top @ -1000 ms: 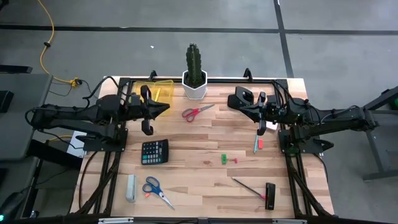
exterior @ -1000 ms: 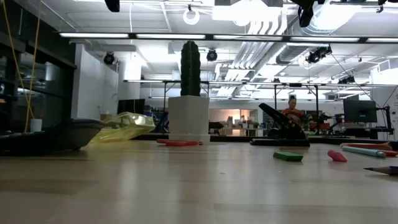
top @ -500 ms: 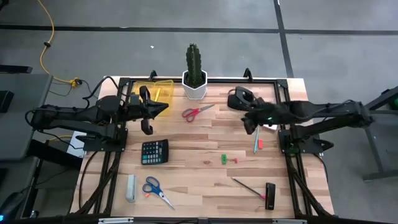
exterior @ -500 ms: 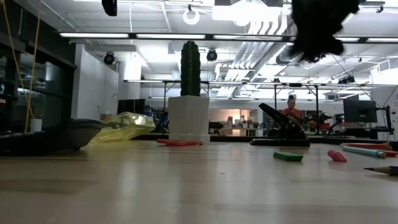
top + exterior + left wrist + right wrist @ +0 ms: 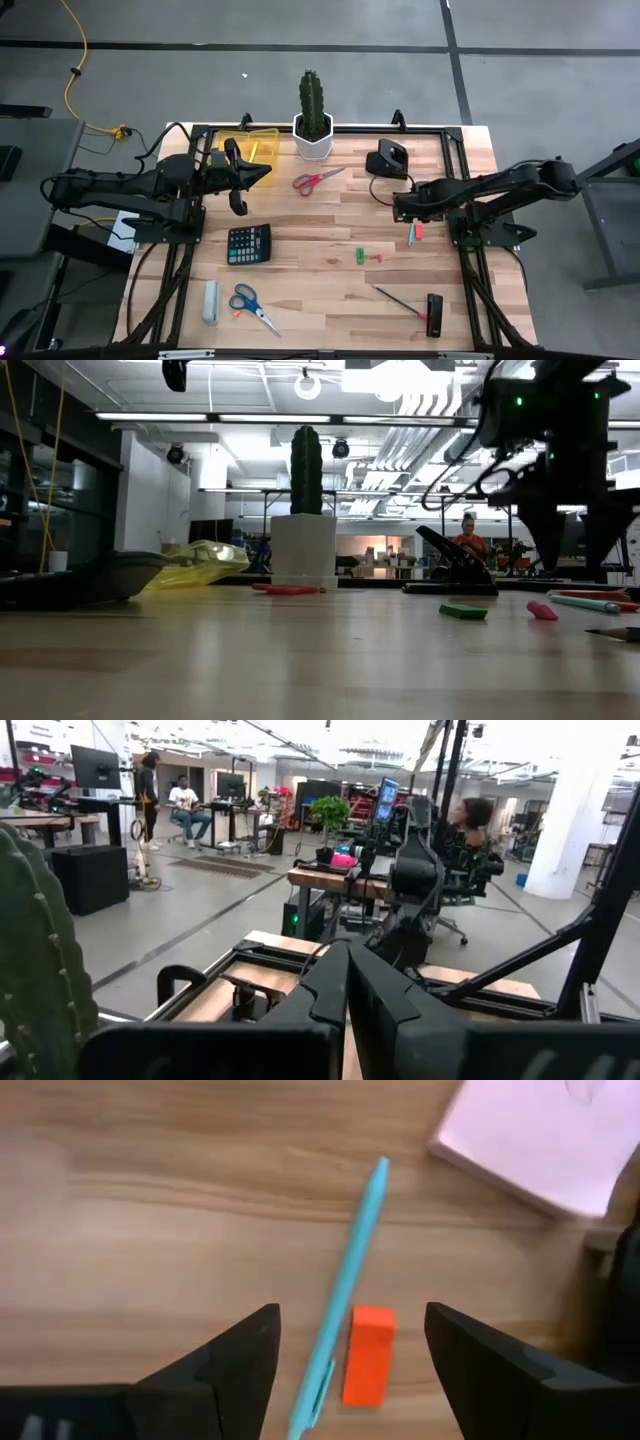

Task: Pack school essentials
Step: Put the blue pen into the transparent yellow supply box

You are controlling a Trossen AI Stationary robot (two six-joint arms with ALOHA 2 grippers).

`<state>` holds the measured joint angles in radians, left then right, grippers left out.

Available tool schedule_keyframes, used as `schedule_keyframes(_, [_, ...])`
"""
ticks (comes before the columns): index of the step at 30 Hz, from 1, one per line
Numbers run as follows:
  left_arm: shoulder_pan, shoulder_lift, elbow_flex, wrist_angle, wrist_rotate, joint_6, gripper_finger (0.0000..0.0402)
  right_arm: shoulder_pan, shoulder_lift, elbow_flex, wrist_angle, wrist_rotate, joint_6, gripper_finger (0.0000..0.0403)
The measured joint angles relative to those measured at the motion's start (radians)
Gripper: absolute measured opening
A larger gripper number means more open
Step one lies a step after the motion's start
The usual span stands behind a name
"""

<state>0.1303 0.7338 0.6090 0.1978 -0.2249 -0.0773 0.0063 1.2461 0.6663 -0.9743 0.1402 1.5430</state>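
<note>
High view: your right gripper hangs above the teal pen, at 3 o'clock on the table. Left gripper waits at 10 o'clock, clenched. Right wrist view: fingers spread, straddling the teal pen and orange block, grasping nothing.

Right gripper lowered, fingers apart, left gripper raised (closed)

My arms are dark and jointed, with black cables; my right claw has two matte black, wedge-shaped fingers.
</note>
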Motion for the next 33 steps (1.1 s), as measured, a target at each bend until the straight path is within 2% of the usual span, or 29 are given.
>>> schedule_keyframes(5, [0.0,0.0,0.0,0.0,0.0,-0.001,0.0,-0.007,0.045,-0.045,0.059,0.033,0.087,0.0242])
schedule_keyframes(9, [0.0,0.0,0.0,0.0,0.0,0.001,0.0,-0.008,0.088,-0.06,0.097,0.039,0.13,0.0225])
schedule_keyframes(13, [0.0,0.0,0.0,0.0,0.0,0.002,0.0,-0.008,0.139,-0.06,0.125,0.043,0.159,0.0185])
schedule_keyframes(20, [0.0,0.0,0.0,0.0,0.0,0.002,0.0,-0.008,0.227,-0.052,0.141,0.047,0.157,0.0093])
schedule_keyframes(26, [0.0,0.0,0.0,0.0,0.0,0.002,0.0,-0.008,0.199,-0.058,0.159,0.051,0.111,0.0013])
schedule_keyframes(30, [0.0,0.0,0.0,0.0,-0.012,0.002,0.0,-0.009,0.135,-0.064,0.162,0.045,0.055,0.0013])
schedule_keyframes(33, [0.0,0.0,0.0,0.0,-0.029,0.002,0.0,-0.009,0.051,-0.064,0.244,0.044,-0.068,0.0005])
